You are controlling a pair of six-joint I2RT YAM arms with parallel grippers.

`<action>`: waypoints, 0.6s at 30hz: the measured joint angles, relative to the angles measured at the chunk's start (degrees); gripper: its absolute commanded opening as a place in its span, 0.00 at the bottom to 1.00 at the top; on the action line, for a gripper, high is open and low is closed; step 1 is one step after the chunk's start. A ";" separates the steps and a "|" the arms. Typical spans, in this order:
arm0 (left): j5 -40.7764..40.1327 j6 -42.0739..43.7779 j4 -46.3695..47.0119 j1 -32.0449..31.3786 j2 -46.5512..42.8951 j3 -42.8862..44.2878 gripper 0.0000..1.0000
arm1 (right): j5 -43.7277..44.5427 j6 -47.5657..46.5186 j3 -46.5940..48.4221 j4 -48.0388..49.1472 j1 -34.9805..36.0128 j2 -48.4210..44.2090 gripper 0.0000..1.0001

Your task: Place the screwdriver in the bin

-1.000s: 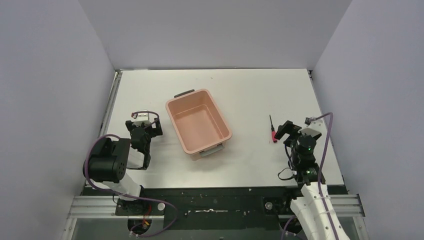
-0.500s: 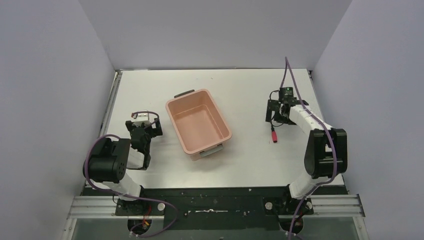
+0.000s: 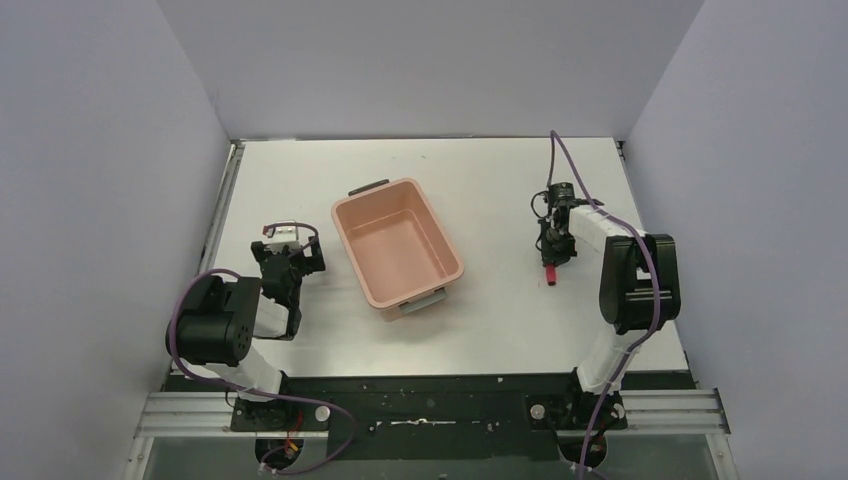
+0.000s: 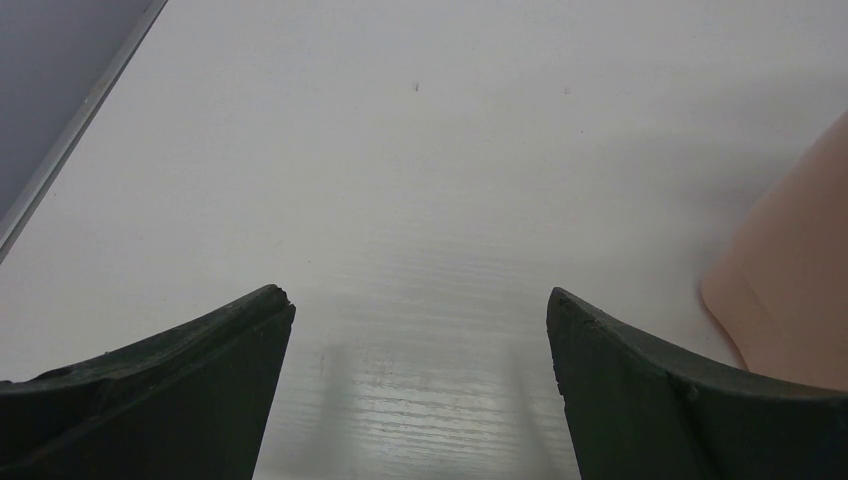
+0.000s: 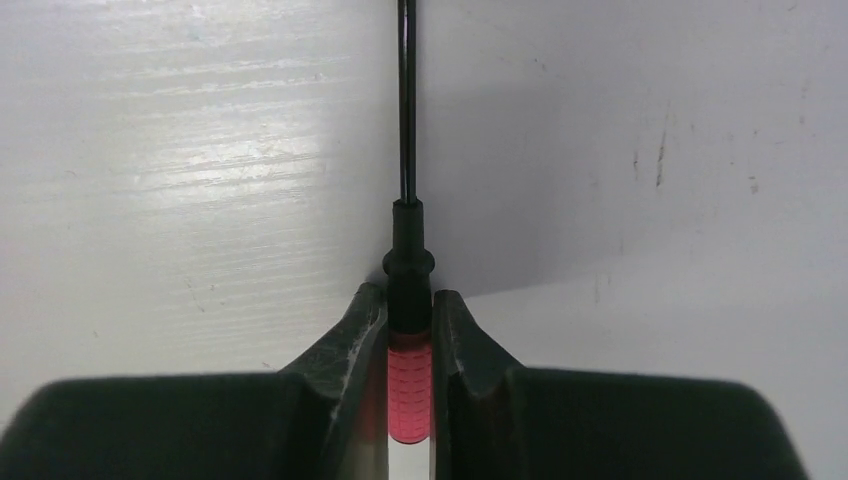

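Observation:
The screwdriver (image 5: 409, 385) has a red ribbed handle and a thin black shaft, and it lies on the white table (image 3: 500, 190) right of the bin. My right gripper (image 5: 410, 310) is shut on the handle, both fingers pressed against its sides. From above, the right gripper (image 3: 552, 250) reaches down over the screwdriver (image 3: 550, 274), whose red end shows just below it. The salmon-pink bin (image 3: 397, 248) sits mid-table with nothing inside. My left gripper (image 4: 420, 310) is open over bare table, the bin's edge (image 4: 800, 270) at its right.
Grey walls close in the table on three sides. A metal rail (image 3: 222, 215) runs along the left edge. The left arm (image 3: 285, 265) rests left of the bin, near its front corner.
The right arm has swung out from its folded pose to the screwdriver. Its gripper has come down over the handle and closed on it. The left arm and the bin have stayed put.

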 measured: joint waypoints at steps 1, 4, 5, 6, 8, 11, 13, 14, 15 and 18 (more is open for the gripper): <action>0.00 0.00 0.00 0.00 0.00 0.00 0.97 | 0.22 -0.24 0.63 -0.81 0.11 0.22 0.00; 0.00 0.00 0.00 0.00 0.00 0.00 0.97 | 0.83 -0.85 3.48 -4.57 0.81 1.18 0.00; 0.00 0.00 0.00 0.00 0.00 0.00 0.97 | 0.96 -0.92 4.98 -6.58 1.03 1.25 0.00; 0.00 0.00 0.00 0.00 0.00 0.00 0.97 | 0.96 -0.98 6.67 -8.61 1.29 1.25 0.00; 0.00 0.00 0.00 0.00 0.00 0.02 0.97 | 1.51 -0.98 13.38 -15.10 2.19 1.25 0.00; 0.00 0.00 0.00 0.00 0.00 0.00 0.97 | 2.71 -0.02 26.73 -23.28 3.87 1.25 0.00; 0.00 0.00 0.00 0.00 0.00 0.00 0.97 | 3.28 1.36 34.18 -26.99 4.70 1.18 0.00; 0.00 0.00 0.00 0.00 0.00 0.00 0.97 | 3.56 2.40 37.57 -28.85 5.18 0.98 0.00; 0.00 0.00 0.00 0.00 0.00 0.00 0.97 | 3.76 3.39 40.33 -30.64 5.64 0.74 0.00; 0.00 0.00 0.00 0.00 0.00 0.00 0.97 | 3.82 6.51 45.88 -35.50 7.10 -0.11 0.00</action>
